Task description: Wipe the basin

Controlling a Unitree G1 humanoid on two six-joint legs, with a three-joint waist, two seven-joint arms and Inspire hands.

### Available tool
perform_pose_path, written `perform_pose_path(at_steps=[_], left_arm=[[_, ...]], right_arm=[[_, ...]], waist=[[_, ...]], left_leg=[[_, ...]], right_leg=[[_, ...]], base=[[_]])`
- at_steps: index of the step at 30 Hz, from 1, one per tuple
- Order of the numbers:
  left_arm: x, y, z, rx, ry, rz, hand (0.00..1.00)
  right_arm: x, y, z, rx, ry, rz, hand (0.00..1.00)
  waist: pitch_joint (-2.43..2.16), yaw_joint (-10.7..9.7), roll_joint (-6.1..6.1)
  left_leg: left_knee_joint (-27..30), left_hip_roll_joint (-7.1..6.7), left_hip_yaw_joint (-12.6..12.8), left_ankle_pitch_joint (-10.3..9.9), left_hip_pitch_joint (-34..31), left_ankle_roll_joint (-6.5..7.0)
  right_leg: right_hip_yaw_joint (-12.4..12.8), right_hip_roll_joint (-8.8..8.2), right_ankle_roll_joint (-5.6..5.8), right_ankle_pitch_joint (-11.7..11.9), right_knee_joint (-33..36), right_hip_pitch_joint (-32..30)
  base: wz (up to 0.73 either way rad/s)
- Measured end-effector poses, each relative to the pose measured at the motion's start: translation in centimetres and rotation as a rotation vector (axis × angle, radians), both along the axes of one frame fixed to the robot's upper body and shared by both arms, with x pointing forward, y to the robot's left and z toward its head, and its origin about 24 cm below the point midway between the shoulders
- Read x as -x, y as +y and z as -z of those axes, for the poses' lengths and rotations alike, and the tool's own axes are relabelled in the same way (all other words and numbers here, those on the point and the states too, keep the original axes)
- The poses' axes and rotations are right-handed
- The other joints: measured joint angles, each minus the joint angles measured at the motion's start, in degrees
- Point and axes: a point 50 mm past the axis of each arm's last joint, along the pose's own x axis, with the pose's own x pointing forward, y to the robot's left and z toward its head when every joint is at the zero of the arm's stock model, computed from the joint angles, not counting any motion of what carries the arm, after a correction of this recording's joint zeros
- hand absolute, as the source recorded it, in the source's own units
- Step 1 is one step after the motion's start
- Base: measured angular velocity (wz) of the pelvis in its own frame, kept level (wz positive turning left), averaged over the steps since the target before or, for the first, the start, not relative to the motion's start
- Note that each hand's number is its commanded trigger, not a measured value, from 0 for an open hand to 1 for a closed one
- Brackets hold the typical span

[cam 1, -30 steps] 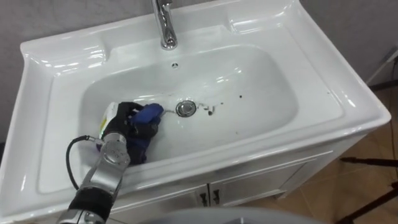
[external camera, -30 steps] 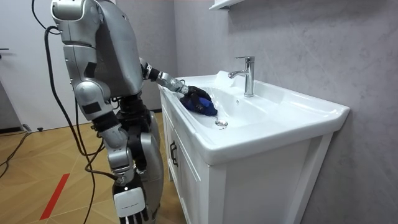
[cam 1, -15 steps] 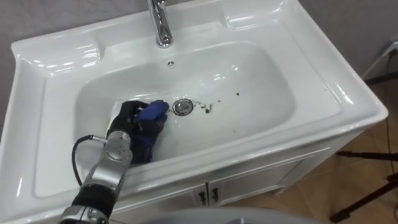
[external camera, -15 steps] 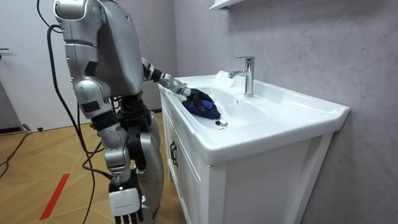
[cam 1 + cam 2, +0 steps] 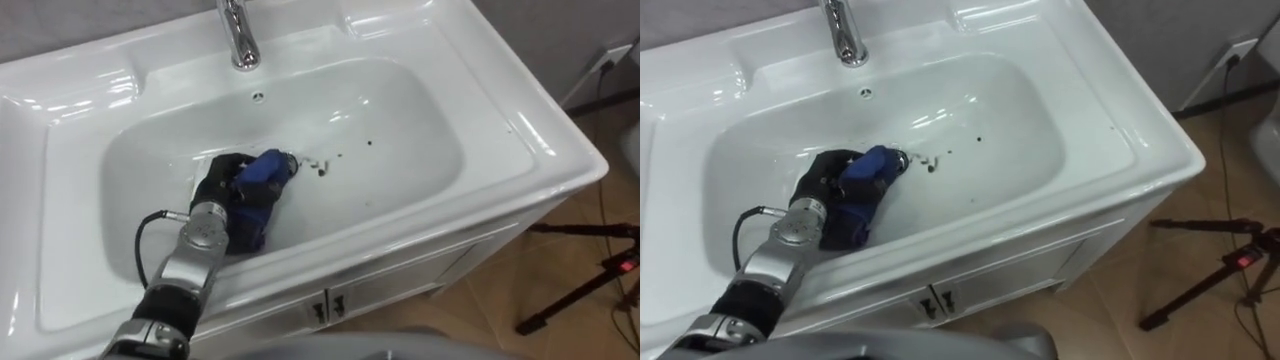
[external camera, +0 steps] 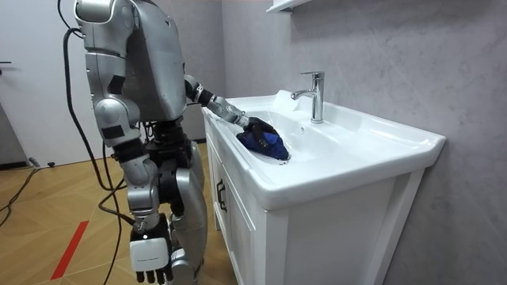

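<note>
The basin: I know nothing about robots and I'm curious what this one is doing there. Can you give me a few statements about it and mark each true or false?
1. The left hand grips a blue cloth down inside the basin. True.
2. Water is streaming from the tap. False: no stream shows beneath its spout.
3. Dark specks lie on the basin floor just right of the cloth. True.
4. The right hand rests on the basin's rim. False: it hangs by the robot's side.
5. The cabinet doors under the basin stand open. False: they are closed.
</note>
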Motion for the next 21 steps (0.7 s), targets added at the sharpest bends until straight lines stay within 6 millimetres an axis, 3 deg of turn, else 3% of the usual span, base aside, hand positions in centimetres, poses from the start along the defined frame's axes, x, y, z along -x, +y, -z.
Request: perform_pose_path(at_steps=[3,8,10,16,21], left_arm=[[-0.3,-0.5,-0.1,0.0,-0.003,0.023,1.0],[-0.9,-1.4,-0.3,0.024,-0.002,0.044,1.0],[-1.2,-2.0,-0.5,0.033,-0.002,0.068,1.0],[-2.7,-3.7,-1.6,0.027,-0.016,0.145,1.0],[-3.7,-5.4,-2.5,0.038,-0.043,0.201,1.0]], right_arm=[[-0.5,0.0,0.0,0.001,-0.014,-0.002,0.0],[-0.9,0.1,0.0,-0.002,-0.025,0.037,0.0],[-1.0,0.1,0.0,-0.004,-0.028,0.044,0.0],[-0.6,0.1,0.0,-0.003,-0.019,0.042,0.0],[-0.7,0.1,0.0,-0.003,-0.02,0.026,0.0]], waist=[[0.02,-0.11,0.0],[0.15,-2.74,-0.06],[0.4,-3.43,-0.18],[0.44,-5.95,-0.24],[0.44,-6.14,-0.24]], left_leg=[[0.0,0.03,1.18,0.0,0.01,0.0],[0.02,0.02,3.01,-0.01,-0.11,0.01],[0.02,0.01,3.66,-0.01,-0.09,0.01],[-0.04,0.1,4.99,-0.02,-0.26,0.02],[-0.04,0.13,6.01,-0.02,-0.2,0.02]], right_leg=[[1.14,0.18,-0.02,0.04,0.15,-0.78],[2.44,0.27,0.13,0.29,0.27,-1.63],[2.95,0.33,0.19,0.41,0.28,-1.85],[4.33,0.66,0.2,0.7,0.28,-2.88],[5.13,0.83,0.14,0.81,1.15,-3.5]], base=[[-0.2],[-0.13],[-0.13],[-0.15],[-0.11]])
